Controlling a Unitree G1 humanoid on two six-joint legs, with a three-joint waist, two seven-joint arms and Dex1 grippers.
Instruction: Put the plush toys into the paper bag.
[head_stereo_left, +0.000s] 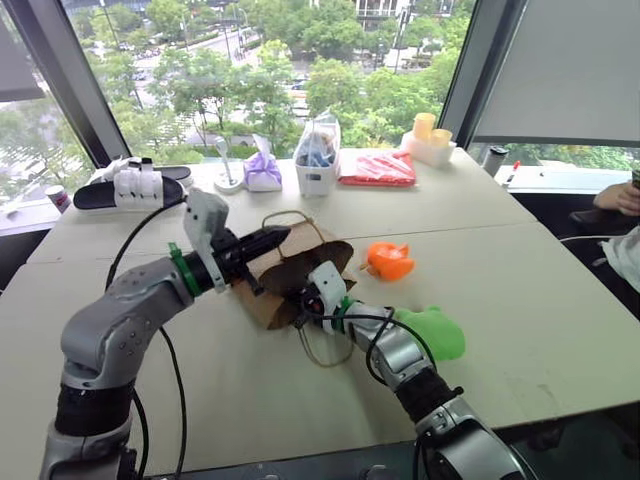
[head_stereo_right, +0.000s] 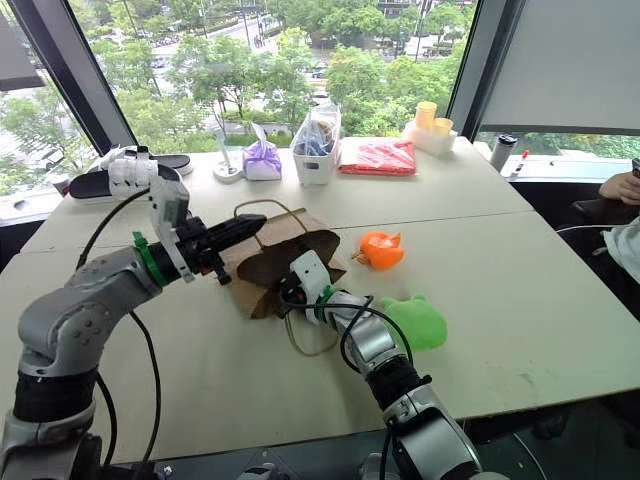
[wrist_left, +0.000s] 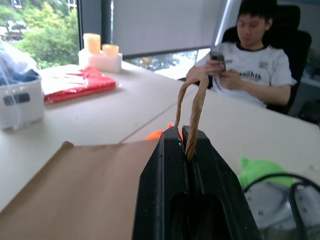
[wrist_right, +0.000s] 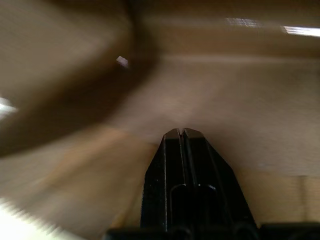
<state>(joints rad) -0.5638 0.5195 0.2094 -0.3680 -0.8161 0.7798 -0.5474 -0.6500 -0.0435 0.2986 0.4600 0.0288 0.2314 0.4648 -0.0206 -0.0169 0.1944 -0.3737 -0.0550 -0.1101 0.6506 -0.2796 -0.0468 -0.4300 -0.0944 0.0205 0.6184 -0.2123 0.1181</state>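
On the table, head views: paper bag (head_stereo_left: 290, 270) lies on its side, mouth toward the robot; orange plush toy (head_stereo_left: 388, 260) just to the right of it, lime-green plush toy (head_stereo_left: 435, 332) near the right forearm, both outside the bag.
Left gripper (head_stereo_left: 283, 238), head views: raised over the bag's upper edge, apparently lifting it so the mouth gapes.
Right gripper (head_stereo_right: 290, 293), head views: tip at the bag's mouth, likely spreading it rather than fetching a toy.
Left wrist view: fingers (wrist_left: 202, 160) pressed together on the twisted paper handle (wrist_left: 194, 107); a seated person (wrist_left: 252, 65) is beyond the table.
Right wrist view: fingers (wrist_right: 165, 160) fully closed, holding nothing, brown paper all around, so they seem to be inside the bag.
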